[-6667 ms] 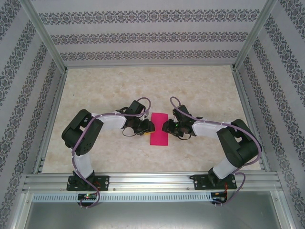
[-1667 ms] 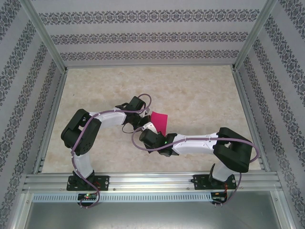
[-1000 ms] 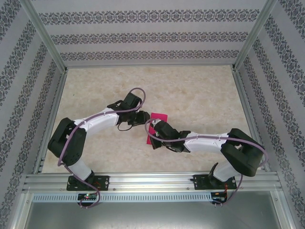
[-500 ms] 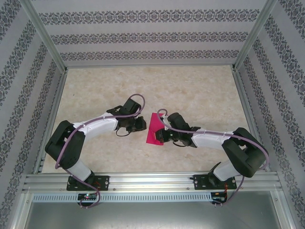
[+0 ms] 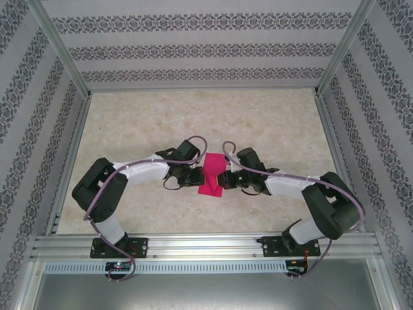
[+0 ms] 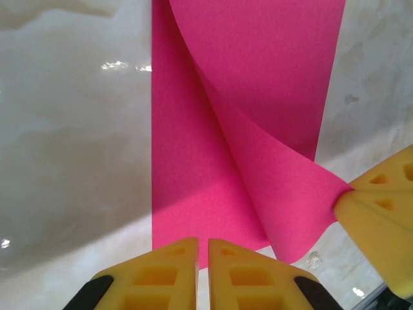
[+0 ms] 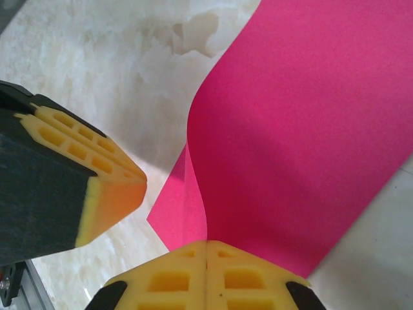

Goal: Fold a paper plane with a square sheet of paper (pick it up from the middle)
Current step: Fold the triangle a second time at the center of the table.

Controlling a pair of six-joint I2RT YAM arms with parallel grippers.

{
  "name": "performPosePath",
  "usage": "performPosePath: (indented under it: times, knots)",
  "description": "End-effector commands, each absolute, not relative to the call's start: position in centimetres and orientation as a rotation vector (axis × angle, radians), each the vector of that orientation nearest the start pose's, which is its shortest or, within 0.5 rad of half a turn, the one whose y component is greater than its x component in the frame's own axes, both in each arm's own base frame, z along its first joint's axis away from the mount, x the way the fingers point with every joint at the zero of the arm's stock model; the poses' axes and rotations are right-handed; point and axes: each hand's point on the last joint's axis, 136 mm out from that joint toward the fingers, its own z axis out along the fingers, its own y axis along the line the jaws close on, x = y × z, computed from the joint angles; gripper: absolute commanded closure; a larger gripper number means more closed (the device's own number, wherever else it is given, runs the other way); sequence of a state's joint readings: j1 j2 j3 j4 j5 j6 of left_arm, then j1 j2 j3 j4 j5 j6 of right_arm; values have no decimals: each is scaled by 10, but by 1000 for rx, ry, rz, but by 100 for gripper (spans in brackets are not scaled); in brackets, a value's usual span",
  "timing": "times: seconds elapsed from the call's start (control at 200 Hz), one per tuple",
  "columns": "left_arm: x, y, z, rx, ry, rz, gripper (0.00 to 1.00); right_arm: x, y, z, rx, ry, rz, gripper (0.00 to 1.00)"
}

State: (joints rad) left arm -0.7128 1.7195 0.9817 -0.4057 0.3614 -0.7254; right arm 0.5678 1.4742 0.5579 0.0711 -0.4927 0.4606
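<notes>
Where the left arm (image 5: 145, 172) comes in from its base at the near-left edge of the marbled table (image 5: 193, 110), its elbow bends outward and its forearm runs toward the middle. The left gripper (image 5: 195, 176) sits low at the left edge of the square sheet of paper (image 5: 210, 188). Its yellow pads (image 6: 171, 265) are nearly together, with just a thin slit between them. In the left wrist view the fingertips overlap the sheet's near edge. The slit looks pale rather than pink, so nothing appears pinched there, though I cannot tell whether the tips touch the paper.

The sheet lies near the centre of the table, between the two grippers, as a magenta oblong in two layers. The lower layer is flat on the surface, and the upper one peels away from it, curling up and twisting toward the right gripper (image 5: 222, 182). That lifted corner ends between the right gripper's yellow fingers (image 7: 168, 278), which are pressed fully together on the paper's edge and hold it off the table. Behind it, the right arm (image 5: 322, 200) stretches back to its base at the near-right edge, with a lilac cable (image 5: 226, 146) looping over the wrist.
</notes>
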Motion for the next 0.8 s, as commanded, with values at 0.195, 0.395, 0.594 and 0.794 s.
performPosePath:
  times: [0.195,0.395,0.594,0.794]
  knots:
    - [248,-314,35,216,2942,-814,88,253,246,55,-442,2536,1002,99]
    - [247,-310,26,224,2960,-752,89,261,243,50,-476,2570,932,98]
    - [247,-310,24,227,2967,-745,90,261,240,46,-523,2607,876,98]
    - [247,-308,22,234,2971,-722,90,262,232,48,-548,2621,808,98]
